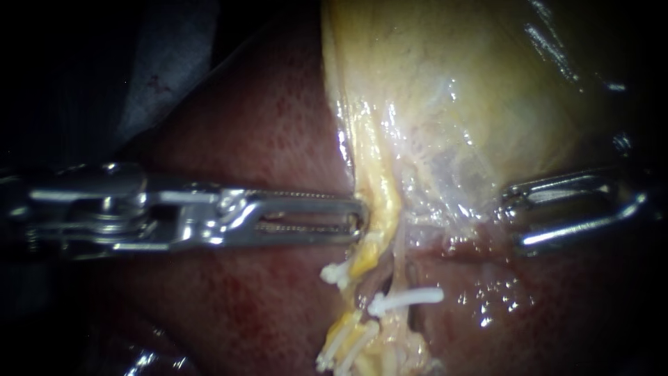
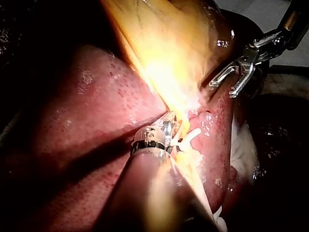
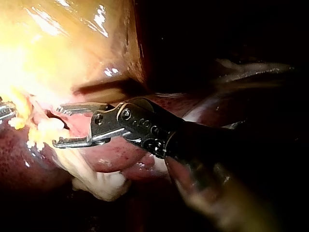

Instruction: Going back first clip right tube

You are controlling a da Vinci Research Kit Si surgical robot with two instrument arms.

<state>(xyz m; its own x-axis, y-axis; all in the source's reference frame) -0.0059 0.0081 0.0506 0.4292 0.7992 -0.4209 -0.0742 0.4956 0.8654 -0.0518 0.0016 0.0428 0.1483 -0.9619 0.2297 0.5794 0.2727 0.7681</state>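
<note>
My left instrument (image 1: 355,219): hand closed on pale yellow tissue strand (image 1: 381,191) | my right instrument (image 1: 518,216): hand wide open, empty, well apart | white plastic clip (image 1: 407,298) on strand, lower down

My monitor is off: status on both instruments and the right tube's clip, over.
Right instrument jaws open, empty. Left instrument tip against yellow tissue. White clip across right tube, apart from both instruments. Nothing blocks it.
</note>
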